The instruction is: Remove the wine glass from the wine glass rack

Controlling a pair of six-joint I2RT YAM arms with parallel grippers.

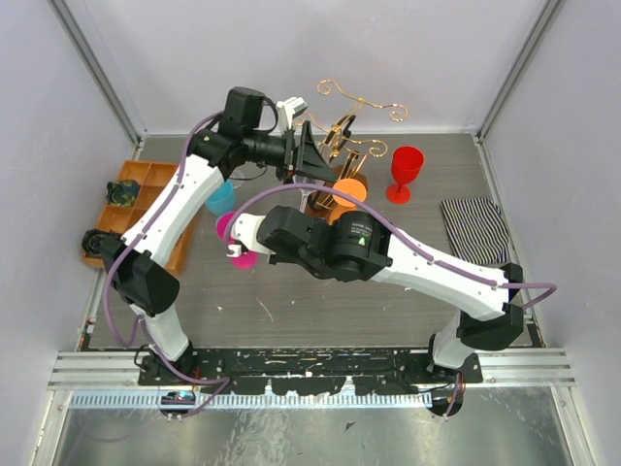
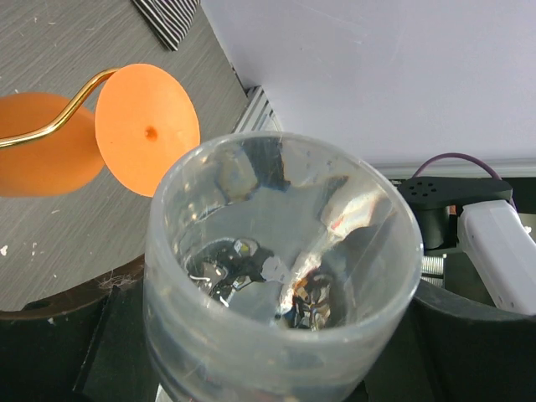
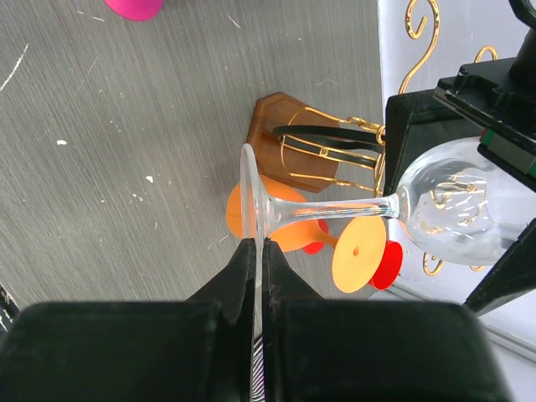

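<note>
A clear wine glass (image 3: 335,209) lies level in the air beside the gold wire wine glass rack (image 3: 335,155) with its brown wooden base. My right gripper (image 3: 260,247) is shut on the rim of the glass's foot. My left gripper (image 1: 309,160) is shut round the glass's bowl, whose open mouth fills the left wrist view (image 2: 280,251); its black fingers (image 3: 419,142) flank the bowl. An orange wine glass (image 3: 360,251) hangs upside down from a gold hook of the rack (image 1: 359,107).
A red glass (image 1: 406,173) stands right of the rack. A blue glass (image 1: 220,197) and a pink glass (image 1: 238,248) sit left, under my arms. A striped cloth (image 1: 475,231) lies at right. An orange compartment tray (image 1: 146,209) sits at far left.
</note>
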